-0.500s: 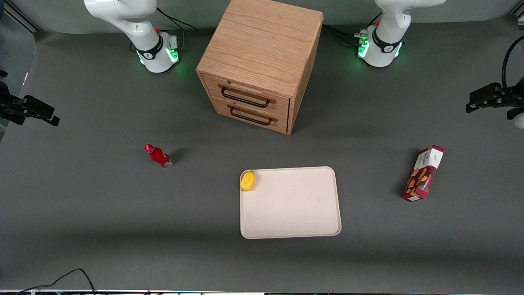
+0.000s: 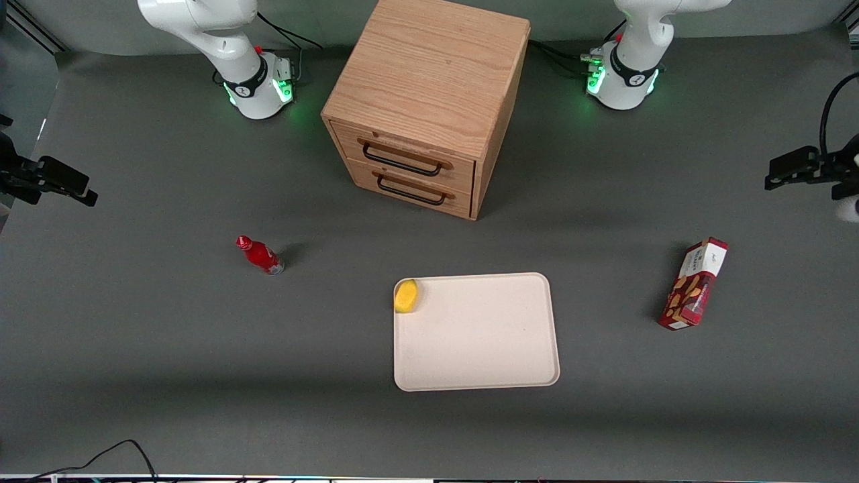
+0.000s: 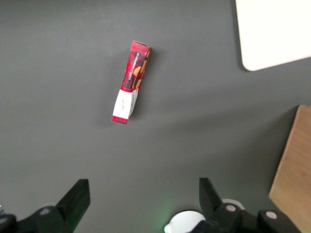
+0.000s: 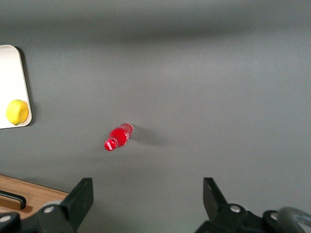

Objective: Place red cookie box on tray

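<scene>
We see the left arm's black two-finger pincer (image 3: 143, 199) with its fingers spread wide and nothing between them, high above the dark grey counter (image 2: 134, 349) at the working arm's end. In the front view it shows at the frame's edge (image 2: 788, 169), farther from the camera than the slim dark-red cookie box (image 3: 130, 82) with its white end panel and pictures of tan cookies. That box (image 2: 694, 284) stands on the counter, untouched and well apart from the pincer.

Toward the middle of the counter lies the large flat cream-white tray (image 2: 483, 342) with rounded corners and a low rim, well apart from the box. A small yellow rounded fruit (image 2: 406, 296) sits in the tray's corner farther from the camera. Farther from the camera than the tray stands a light oak two-drawer cabinet (image 2: 429, 87) with black handles. Toward the parked arm's end stands a small red bottle (image 2: 260, 255).
</scene>
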You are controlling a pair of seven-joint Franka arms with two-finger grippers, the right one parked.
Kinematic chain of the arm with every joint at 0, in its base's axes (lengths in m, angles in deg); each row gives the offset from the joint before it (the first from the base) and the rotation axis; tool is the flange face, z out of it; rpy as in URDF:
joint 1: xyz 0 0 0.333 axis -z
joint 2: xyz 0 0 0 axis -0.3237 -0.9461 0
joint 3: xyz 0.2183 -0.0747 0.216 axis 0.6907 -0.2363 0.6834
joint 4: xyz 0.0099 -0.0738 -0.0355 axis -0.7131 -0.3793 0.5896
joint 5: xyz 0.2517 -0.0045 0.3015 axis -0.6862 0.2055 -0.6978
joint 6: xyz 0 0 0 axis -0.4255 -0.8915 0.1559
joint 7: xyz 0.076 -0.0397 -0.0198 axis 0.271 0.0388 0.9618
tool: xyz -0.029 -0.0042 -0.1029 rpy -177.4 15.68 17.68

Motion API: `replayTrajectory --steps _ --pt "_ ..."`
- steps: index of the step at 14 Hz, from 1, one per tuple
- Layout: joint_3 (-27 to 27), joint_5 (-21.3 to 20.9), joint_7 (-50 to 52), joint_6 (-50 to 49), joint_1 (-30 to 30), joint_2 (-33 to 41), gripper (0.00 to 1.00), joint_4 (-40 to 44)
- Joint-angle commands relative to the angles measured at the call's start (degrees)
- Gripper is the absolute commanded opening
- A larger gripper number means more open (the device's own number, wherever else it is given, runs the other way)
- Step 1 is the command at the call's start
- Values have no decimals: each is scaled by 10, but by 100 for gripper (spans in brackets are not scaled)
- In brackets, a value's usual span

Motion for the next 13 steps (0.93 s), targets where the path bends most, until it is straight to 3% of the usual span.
replayTrajectory --steps 1,5,9,10,11,12,13 --pt "13 -18 -106 121 -2 -22 100 -101" --pt "24 -12 -177 354 -4 -63 100 -247" --pt "24 -11 -188 543 -4 -131 100 -318" --pt "24 -9 -188 581 -4 -149 78 -331" --pt "25 -3 -187 612 -3 -161 24 -344" --pt "25 0 -191 625 -5 -172 0 -345" --pt "25 2 -194 625 -6 -175 0 -343"
